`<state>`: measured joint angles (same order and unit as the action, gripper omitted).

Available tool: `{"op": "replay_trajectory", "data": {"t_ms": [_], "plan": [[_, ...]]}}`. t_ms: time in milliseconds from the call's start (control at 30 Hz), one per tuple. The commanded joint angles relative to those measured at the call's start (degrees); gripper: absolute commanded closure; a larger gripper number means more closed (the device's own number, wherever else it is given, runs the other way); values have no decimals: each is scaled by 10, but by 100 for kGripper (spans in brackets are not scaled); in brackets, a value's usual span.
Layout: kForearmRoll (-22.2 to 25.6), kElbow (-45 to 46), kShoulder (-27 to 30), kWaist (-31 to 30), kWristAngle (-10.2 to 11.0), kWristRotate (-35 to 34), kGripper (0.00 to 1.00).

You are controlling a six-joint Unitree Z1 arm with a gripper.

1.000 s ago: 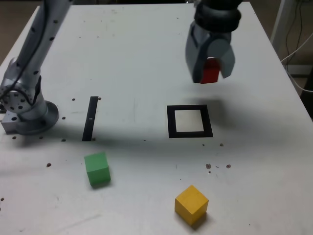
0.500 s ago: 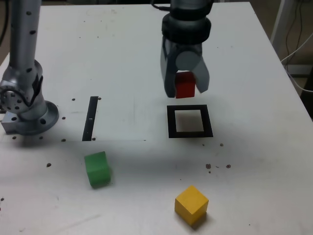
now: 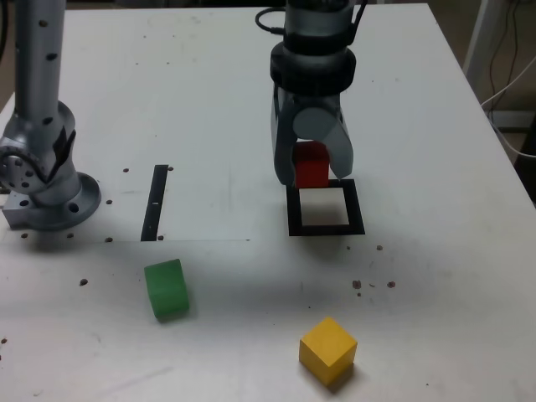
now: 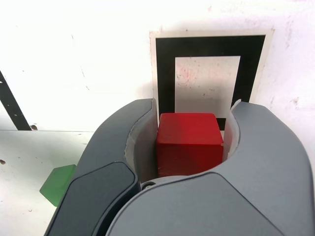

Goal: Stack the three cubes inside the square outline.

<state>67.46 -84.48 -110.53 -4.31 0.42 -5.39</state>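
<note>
- Gripper [image 3: 311, 174]: shifted from the desk's far right area toward the exterior view's left, now lower, above the white centre of the square outline [image 3: 326, 209].
- Red cube [image 3: 311, 165]: carried along, clamped between the jaws.

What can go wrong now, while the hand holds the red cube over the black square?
1. The hand, shut on the red cube, sits over the white centre of the square outline, a little to the left; released here, the cube could land partly on the border.
2. In the wrist view the red cube fills the gap between the fingers, so it may shift a little as they open.
</note>
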Motion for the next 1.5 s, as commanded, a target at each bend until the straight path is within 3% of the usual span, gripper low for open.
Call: {"op": "replay_trajectory", "data": {"t_ms": [0, 367, 1000, 1067, 1233, 1300, 1467], "plan": [[-4, -3, -16, -4, -2, -1, 76], [-38, 6, -60, -4, -3, -1, 76], [-79, 26, -76, 13, -1, 3, 74], [-81, 26, -77, 16, -1, 7, 62], [-86, 32, -77, 22, -1, 15, 8], [-87, 34, -77, 23, -1, 15, 1], [-89, 37, -74, 24, -1, 15, 1]]}}
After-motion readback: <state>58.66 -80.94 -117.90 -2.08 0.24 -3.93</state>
